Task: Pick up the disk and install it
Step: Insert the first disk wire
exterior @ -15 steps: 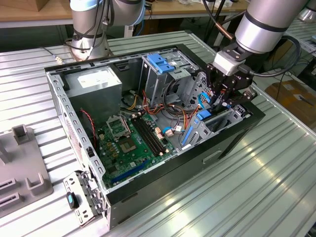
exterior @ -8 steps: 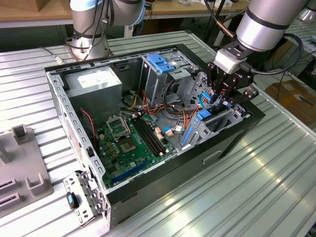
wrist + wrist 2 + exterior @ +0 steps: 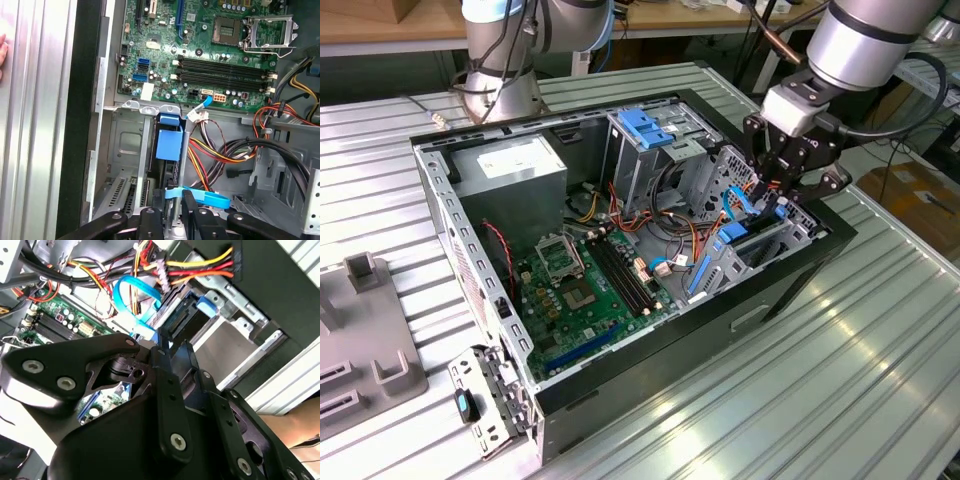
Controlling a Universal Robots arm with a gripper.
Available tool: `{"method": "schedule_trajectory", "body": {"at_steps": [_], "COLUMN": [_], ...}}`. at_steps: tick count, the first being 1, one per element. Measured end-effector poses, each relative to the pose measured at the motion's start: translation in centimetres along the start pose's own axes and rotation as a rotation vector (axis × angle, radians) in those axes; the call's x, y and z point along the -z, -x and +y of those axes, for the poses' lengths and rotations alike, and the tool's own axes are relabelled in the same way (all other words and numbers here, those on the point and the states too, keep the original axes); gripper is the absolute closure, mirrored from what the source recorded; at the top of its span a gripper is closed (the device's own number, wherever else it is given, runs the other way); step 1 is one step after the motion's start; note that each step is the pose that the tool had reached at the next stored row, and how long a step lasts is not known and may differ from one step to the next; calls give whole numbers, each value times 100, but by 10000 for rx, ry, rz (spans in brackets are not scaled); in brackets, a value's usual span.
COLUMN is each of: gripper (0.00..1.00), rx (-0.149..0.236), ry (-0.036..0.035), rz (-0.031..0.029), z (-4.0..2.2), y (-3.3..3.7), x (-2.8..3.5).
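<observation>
One black hand over blue-railed flat metal disk.

You see an open black computer case lying on the ribbed metal table. Inside the case, the green motherboard covers the floor, and a grey power-supply box with a white label sits in the corner beyond it. A bare blue plastic bracket rests on top of the grey metal drive cage beside that box. Red, yellow and orange wires run next to the motherboard.
</observation>
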State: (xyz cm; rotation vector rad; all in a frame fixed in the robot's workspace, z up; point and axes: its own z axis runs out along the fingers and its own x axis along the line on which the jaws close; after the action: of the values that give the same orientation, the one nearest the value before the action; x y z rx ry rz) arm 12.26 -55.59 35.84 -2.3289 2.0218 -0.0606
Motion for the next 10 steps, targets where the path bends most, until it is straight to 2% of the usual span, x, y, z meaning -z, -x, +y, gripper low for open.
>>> {"method": "schedule_trajectory", "body": {"at_steps": [2, 4, 7, 10], "gripper": [70, 70, 70, 70], "rx": [1, 1, 1, 0], "ry": [0, 2, 9, 9], "rz": [-2, -1, -3, -3], "z": [-42, -125, -199, -204], "y": [-6, -15, -16, -14], "x": [-4, -9, -14, -15]}}
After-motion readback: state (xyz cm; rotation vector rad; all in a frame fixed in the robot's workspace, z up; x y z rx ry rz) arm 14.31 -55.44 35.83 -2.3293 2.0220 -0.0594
